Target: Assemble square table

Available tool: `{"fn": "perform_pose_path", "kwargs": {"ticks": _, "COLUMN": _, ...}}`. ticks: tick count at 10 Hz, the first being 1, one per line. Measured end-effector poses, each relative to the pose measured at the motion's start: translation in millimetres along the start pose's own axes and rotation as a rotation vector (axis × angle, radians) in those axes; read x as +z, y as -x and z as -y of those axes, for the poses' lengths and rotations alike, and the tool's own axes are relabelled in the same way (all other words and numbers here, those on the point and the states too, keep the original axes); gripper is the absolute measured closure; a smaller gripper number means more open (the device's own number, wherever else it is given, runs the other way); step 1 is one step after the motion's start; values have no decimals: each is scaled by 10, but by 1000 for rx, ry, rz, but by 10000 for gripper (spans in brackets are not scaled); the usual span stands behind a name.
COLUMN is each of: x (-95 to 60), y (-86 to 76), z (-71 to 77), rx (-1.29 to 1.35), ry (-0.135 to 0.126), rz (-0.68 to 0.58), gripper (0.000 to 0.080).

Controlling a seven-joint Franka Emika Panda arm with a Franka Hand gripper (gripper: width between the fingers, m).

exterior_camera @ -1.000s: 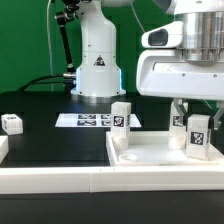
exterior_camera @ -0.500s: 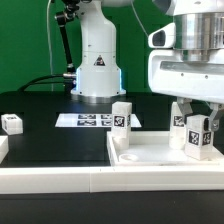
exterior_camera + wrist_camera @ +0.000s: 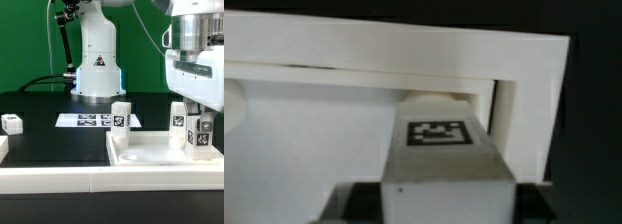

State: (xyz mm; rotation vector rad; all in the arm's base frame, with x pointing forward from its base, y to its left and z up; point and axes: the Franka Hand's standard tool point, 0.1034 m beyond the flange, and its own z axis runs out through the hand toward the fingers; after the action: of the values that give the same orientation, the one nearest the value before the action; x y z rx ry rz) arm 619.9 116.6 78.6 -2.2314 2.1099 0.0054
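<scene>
Leg at the corner
I see the gripper [image 3: 201, 114] clamped on a tagged leg [image 3: 200, 140], upright in the tabletop's [image 3: 150, 158] corner at the exterior view's right.

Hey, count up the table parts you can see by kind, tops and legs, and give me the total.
Tabletop: 1
Legs: 4 (that one and two more upright at the tabletop, one lying loose towards the exterior view's left)
Total: 5
</scene>
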Motion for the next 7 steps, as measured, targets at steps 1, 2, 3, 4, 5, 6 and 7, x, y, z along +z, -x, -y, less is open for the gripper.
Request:
{"fn": "perform_pose_path", "kwargs": {"ticks": 1, "x": 1, "y": 6, "z": 0, "rx": 77, "ry": -2, "rz": 0, "gripper": 509}}
{"fn": "perform_pose_path", "kwargs": {"ticks": 2, "x": -2, "y": 3, "z": 1, "rx": 97, "ry": 1, "rz": 1, "gripper": 509}}
{"fn": "perform_pose_path", "kwargs": {"ticks": 3, "x": -8, "y": 6, "z": 3, "rx": 100, "ry": 4, "rz": 1, "gripper": 509}}
{"fn": "perform_pose_path", "kwargs": {"ticks": 4, "x": -6, "y": 7, "z": 3, "rx": 100, "ry": 2, "rz": 1, "gripper": 509}}
{"fn": "perform_pose_path", "kwargs": {"ticks": 5, "x": -6, "y": 9, "z": 3, "rx": 80, "ry": 2, "rz": 1, "gripper": 509}}
{"fn": "perform_pose_path", "kwargs": {"ticks": 6, "x": -5, "y": 10, "z": -1, "rx": 45, "ry": 5, "rz": 1, "gripper": 351}}
{"fn": "perform_pose_path", "kwargs": {"ticks": 7, "x": -5, "y": 16, "z": -10, "rx": 14, "ry": 13, "rz": 2, "gripper": 225}}
